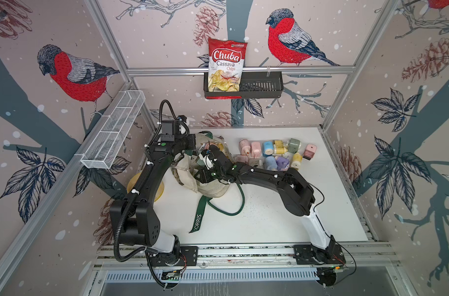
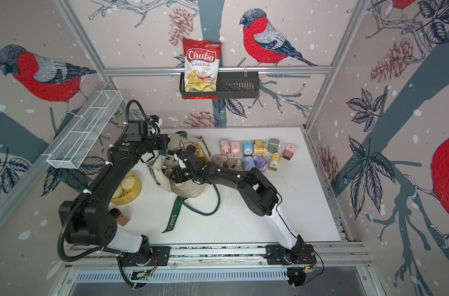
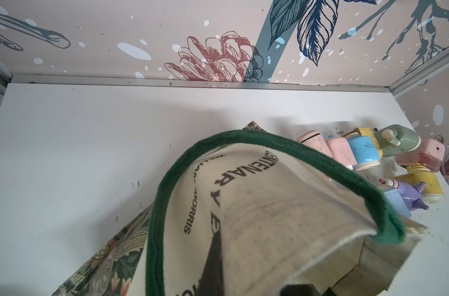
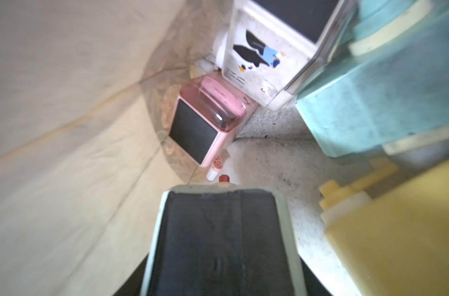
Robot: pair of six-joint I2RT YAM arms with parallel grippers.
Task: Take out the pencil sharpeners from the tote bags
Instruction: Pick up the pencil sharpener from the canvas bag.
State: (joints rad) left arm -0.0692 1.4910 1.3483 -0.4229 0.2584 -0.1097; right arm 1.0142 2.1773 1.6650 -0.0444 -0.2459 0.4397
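Observation:
The cream tote bag (image 1: 213, 189) (image 2: 190, 191) lies on the white table with its mouth held up. My left gripper (image 1: 192, 147) (image 3: 256, 287) is shut on its canvas rim by the green handle (image 3: 167, 179). My right gripper (image 1: 210, 153) (image 4: 223, 282) reaches inside the bag and is shut on a pale green pencil sharpener (image 4: 223, 230) with a dark panel. Also inside are a pink sharpener (image 4: 205, 120), a white one (image 4: 262, 64), a teal one (image 4: 384, 102) and a yellow one (image 4: 397, 230). Several sharpeners (image 1: 274, 153) (image 2: 254, 153) (image 3: 366, 153) lie on the table right of the bag.
A yellow bowl (image 2: 126, 188) of pale discs and a brown jar (image 2: 121, 217) sit beside the left arm. On the back wall a chips bag (image 1: 226, 66) stands in a black basket (image 1: 262, 87). A white wire basket (image 1: 113, 133) hangs on the left wall. The loose green strap (image 1: 198, 217) trails forward.

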